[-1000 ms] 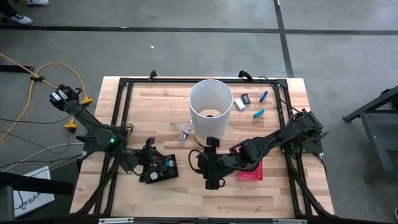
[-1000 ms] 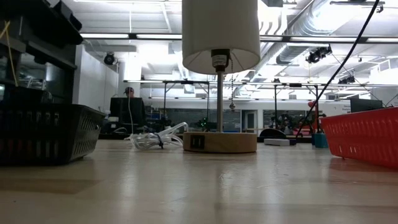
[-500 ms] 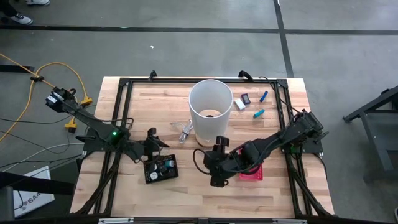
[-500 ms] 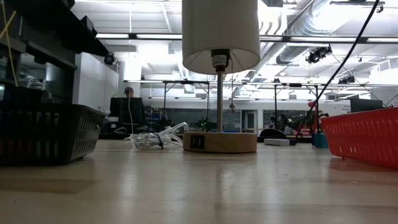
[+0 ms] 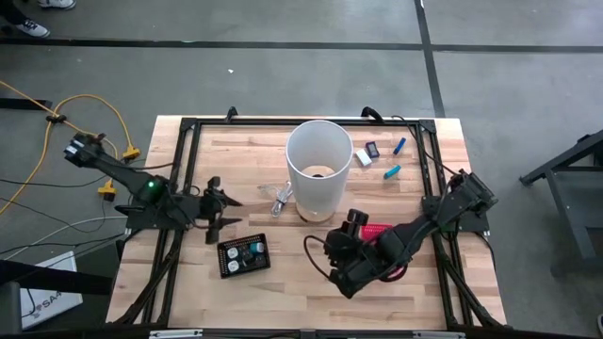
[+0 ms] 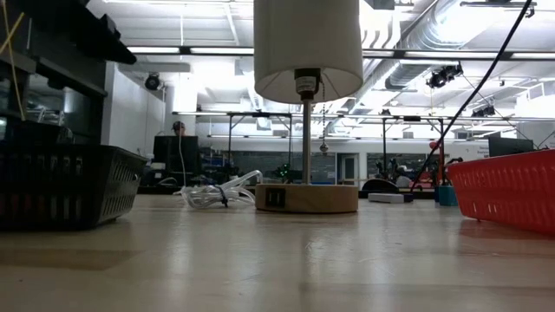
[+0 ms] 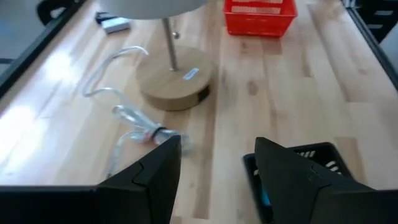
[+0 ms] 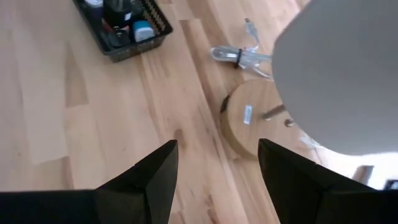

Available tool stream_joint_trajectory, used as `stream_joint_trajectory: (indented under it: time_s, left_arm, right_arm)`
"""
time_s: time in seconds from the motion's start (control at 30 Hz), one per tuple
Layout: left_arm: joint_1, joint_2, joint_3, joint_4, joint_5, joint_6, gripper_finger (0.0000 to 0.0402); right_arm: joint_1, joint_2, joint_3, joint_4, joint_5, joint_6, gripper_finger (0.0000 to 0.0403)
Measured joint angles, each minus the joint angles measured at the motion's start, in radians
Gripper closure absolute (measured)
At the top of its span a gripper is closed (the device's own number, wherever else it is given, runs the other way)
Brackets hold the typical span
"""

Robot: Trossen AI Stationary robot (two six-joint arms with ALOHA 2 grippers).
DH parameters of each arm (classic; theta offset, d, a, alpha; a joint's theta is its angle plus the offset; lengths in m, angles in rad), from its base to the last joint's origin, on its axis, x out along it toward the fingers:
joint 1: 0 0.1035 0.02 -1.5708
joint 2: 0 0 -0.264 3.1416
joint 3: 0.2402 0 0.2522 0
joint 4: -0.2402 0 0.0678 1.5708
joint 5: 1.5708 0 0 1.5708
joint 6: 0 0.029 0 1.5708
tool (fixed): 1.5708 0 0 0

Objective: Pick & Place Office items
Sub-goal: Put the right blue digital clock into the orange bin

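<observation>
A white block (image 5: 364, 157), a small black piece (image 5: 373, 149) and two short blue sticks (image 5: 399, 144) (image 5: 391, 171) lie flat on the wood near the table's far right corner. Teal, white and black bits sit in the flat black tray (image 5: 245, 254) (image 8: 121, 25). My left gripper (image 5: 219, 202) (image 7: 217, 168) hovers open, left of the lamp and on the far side of the tray. My right gripper (image 5: 350, 226) (image 8: 217, 174) hovers open above the table, near the red mesh basket (image 5: 377, 229), holding nothing.
A lamp with a tall white shade (image 5: 318, 168) stands on a round wooden base (image 7: 177, 78) mid-table. A bundled clear cable (image 5: 281, 198) lies left of the base. My right arm covers most of the red basket. A black frame (image 5: 188, 127) rims the table.
My left gripper has drawn away from above the black tray, toward the table's far and left edges. My right gripper has shifted toward the table's right edge, beside the red basket. The tray and the loose items have stayed put.
</observation>
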Motion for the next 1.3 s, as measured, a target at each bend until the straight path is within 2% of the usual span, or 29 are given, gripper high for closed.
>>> stream_joint_trajectory:
  time_s: [0.27, 0.43, 0.83, 1.07, 1.3]
  left_arm:
    - [0.025, -0.062, -0.004, -0.106, -0.006, 0.021, 0.0202]
    - [0.028, -0.076, -0.058, -0.120, -0.011, -0.022, 0.0202]
    - [0.028, -0.072, -0.080, -0.172, -0.008, -0.070, 0.0202]
    - [-0.007, -0.193, -0.101, -0.152, -0.032, -0.020, 0.0202]
    - [-0.045, -0.401, -0.234, -0.027, -0.065, 0.044, 0.0202]
  right_arm:
    - [0.071, 0.000, 0.000, -0.104, 0.118, 0.161, 0.0195]
    - [0.123, -0.002, -0.024, -0.121, 0.193, 0.263, 0.0195]
    - [0.140, -0.002, -0.124, -0.108, 0.202, 0.405, 0.0195]
    - [0.150, -0.001, -0.196, -0.064, 0.221, 0.464, 0.0195]
    - [0.156, -0.001, -0.226, -0.018, 0.247, 0.465, 0.0195]
